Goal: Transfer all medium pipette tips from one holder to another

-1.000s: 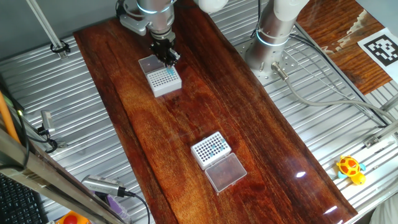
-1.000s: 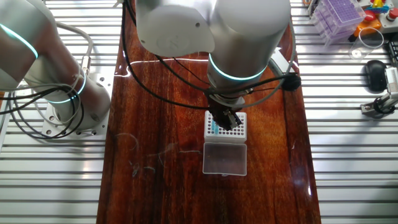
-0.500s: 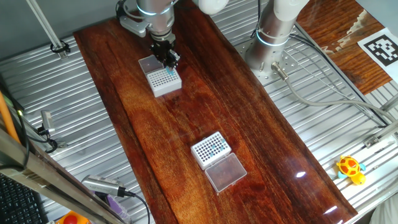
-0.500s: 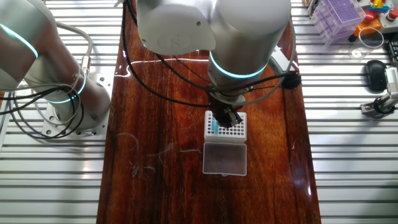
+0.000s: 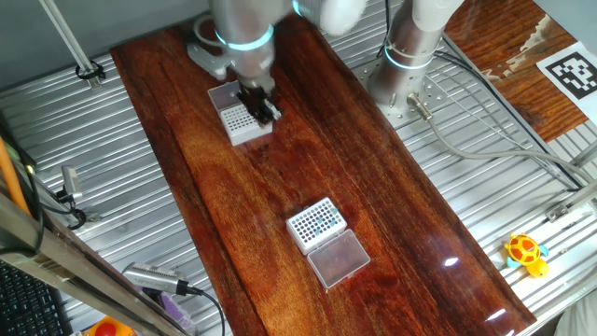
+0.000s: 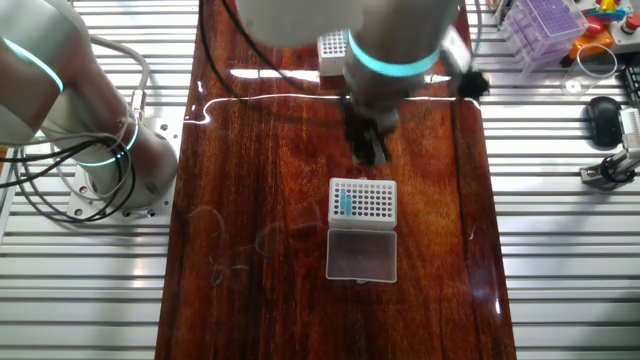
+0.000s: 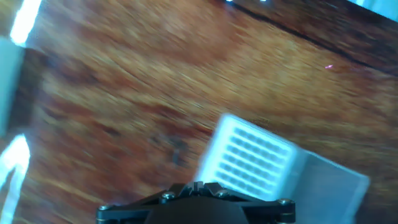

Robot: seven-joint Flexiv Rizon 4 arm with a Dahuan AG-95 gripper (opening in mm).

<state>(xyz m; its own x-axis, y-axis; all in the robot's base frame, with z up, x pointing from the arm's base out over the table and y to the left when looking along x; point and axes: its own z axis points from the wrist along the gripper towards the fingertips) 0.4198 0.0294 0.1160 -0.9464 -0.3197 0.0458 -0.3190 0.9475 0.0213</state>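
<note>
My gripper (image 6: 372,152) hangs over the bare wood just beyond a white tip holder (image 6: 362,200). That holder has a column of teal-blue medium pipette tips (image 6: 345,204) along its left edge. In one fixed view the gripper (image 5: 267,109) is at the right edge of this holder (image 5: 241,121). Its jaws are shut with nothing between them. A second white holder (image 5: 315,222) holds several blue tips (image 5: 320,220). The hand view is blurred and shows the gripper (image 7: 198,185) low in the frame and a white holder (image 7: 252,158).
A clear lid (image 6: 361,255) lies flat next to the first holder, and another clear lid (image 5: 339,258) lies by the second holder. The second holder also shows at the far table end (image 6: 333,45). The arm's base (image 5: 406,56) stands at the table's side.
My gripper has moved away from the first holder toward the far holder. The teal tips stay in the holder.
</note>
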